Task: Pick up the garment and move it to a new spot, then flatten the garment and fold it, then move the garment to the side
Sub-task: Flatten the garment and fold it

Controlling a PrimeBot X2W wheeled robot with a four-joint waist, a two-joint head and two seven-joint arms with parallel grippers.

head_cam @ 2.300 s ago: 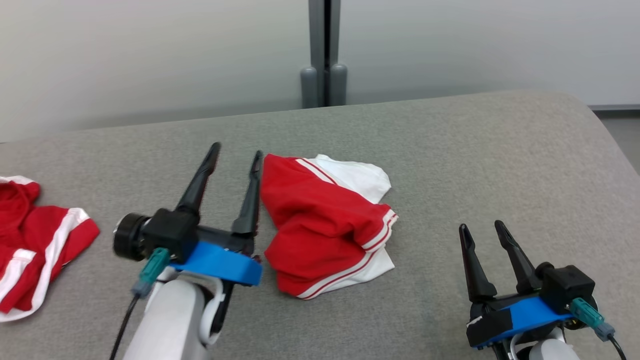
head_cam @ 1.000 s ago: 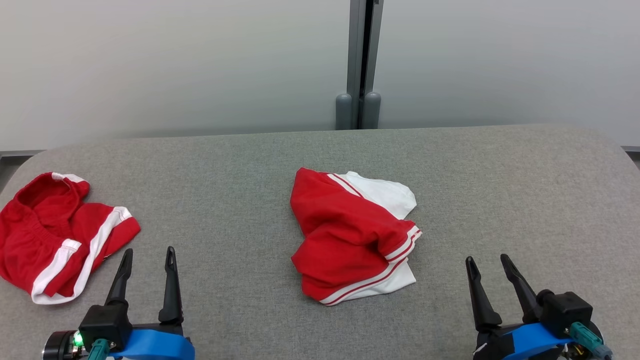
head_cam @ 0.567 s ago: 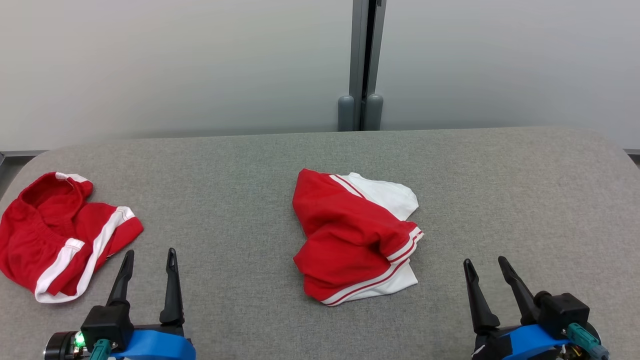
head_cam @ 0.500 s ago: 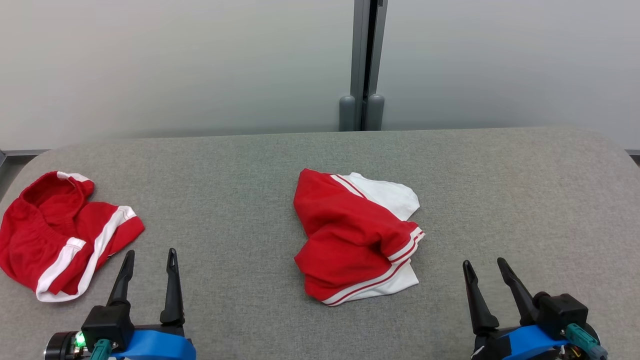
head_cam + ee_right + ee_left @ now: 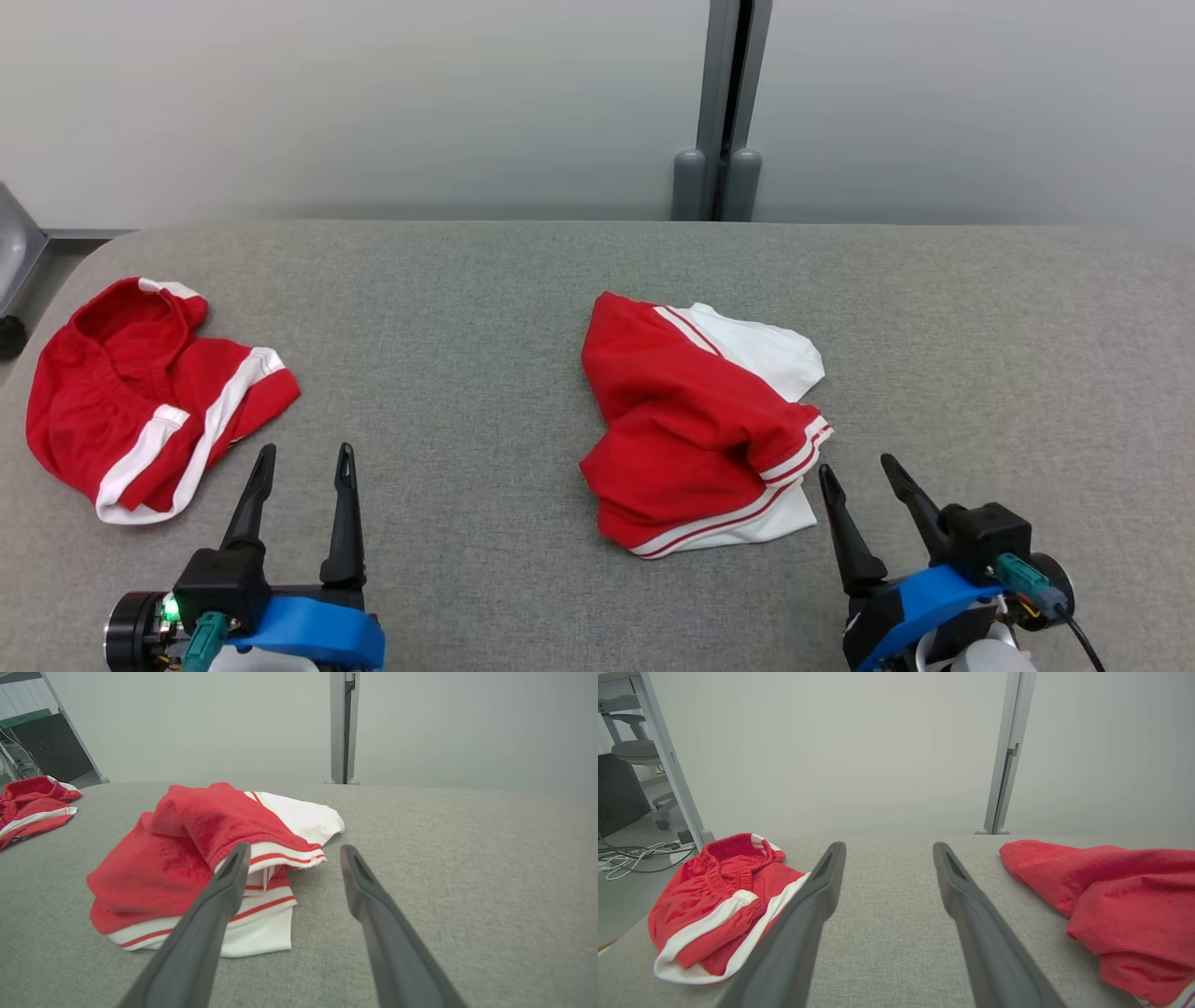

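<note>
Garment [image 5: 700, 420]: red-and-white heap, crumpled at the middle of the table [image 5: 485, 280]. Its long axis runs far to near and leans a little right at the near end, where the striped hem corner sits. Right gripper [image 5: 855, 465] is just beside that corner, with the garment to its left and ahead; jaws spread wide, empty. Left gripper [image 5: 308, 449] is well apart across bare table, jaws likewise wide and empty, nearer the second red garment [image 5: 140, 401]. Judgement: right arm takes the pick.

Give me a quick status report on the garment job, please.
Left tool open, empty. Right tool open, empty, beside crumpled red-and-white garment. Red shorts far left, apart from it.
</note>
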